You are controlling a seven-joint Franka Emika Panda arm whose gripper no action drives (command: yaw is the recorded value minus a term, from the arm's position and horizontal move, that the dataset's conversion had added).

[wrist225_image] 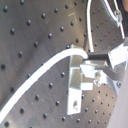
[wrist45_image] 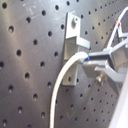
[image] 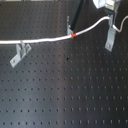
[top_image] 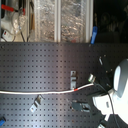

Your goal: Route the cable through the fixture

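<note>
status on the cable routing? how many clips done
Done: none clearly; the cable appears to run past the left clip in the first exterior view. In hand: the gripper holds the cable beside a clip in the first wrist view. Left: the red band lies near the middle clip, but seating there is unclear; the right clip looks unthreaded.

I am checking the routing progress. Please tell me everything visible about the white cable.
The cable is a long, thin white cord with one short red band. In the first exterior view it enters from the first exterior view's left, passes over a metal clip and rises to the gripper. In both wrist views the fingers pinch it beside another clip.
</note>
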